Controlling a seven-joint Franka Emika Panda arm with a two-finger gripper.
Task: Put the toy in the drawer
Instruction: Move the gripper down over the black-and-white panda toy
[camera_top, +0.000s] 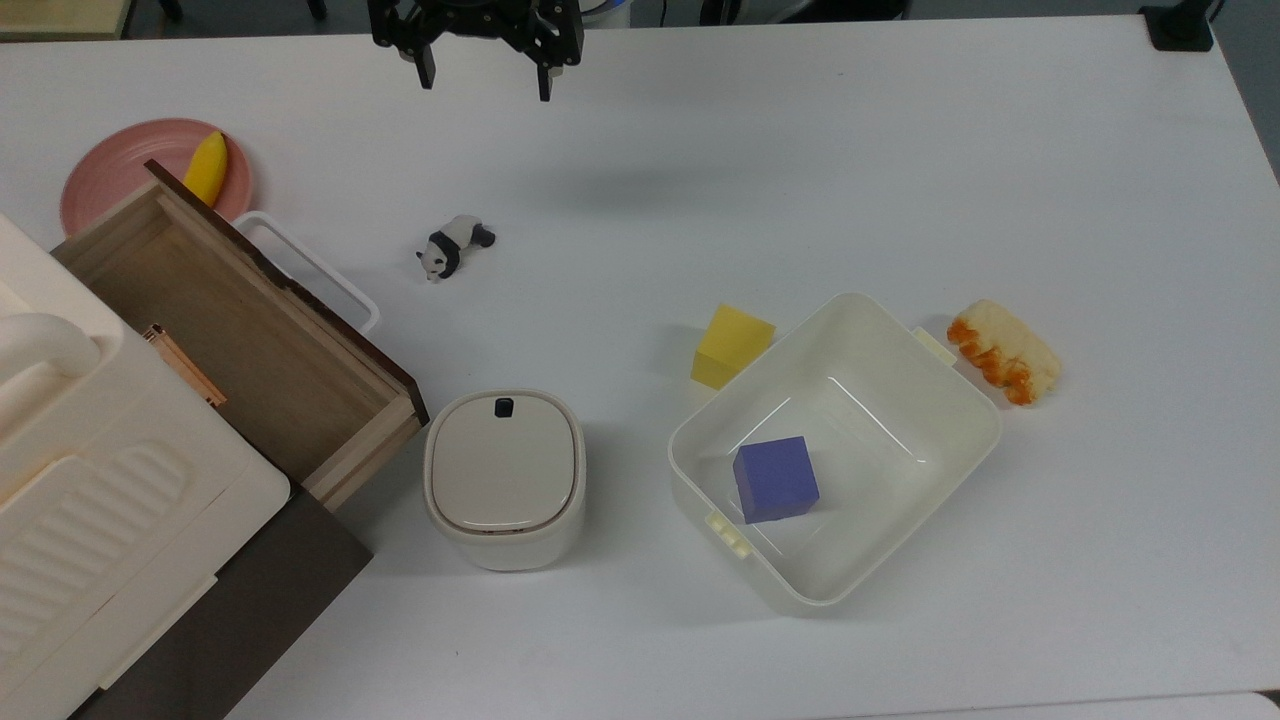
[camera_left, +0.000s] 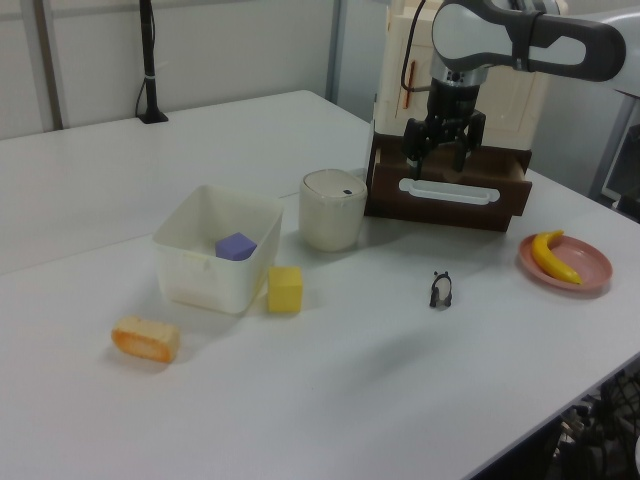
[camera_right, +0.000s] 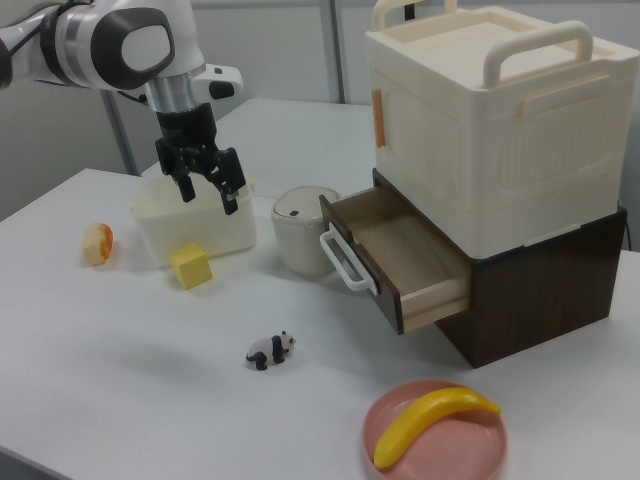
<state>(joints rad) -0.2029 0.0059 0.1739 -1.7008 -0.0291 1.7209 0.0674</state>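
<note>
White table (camera_top: 900, 130); pale wall panels (camera_left: 230, 45) behind

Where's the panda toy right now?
In the top view, the toy stands on the table left of centre, just right of the open drawer.

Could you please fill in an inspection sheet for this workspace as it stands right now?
Surface: white table, clean.
Job's things: panda toy standing on the table, untouched; drawer pulled open, nothing seen inside.
Clutter: pink plate with banana; lidded white bin; white tub holding blue cube; yellow cube beside the tub; bread piece.
Hand: open, empty, raised above the table, away from the toy.
Cables: black ones on the robot arm and along the black pole.
Surroundings: cream case on top of the dark cabinet.
</note>
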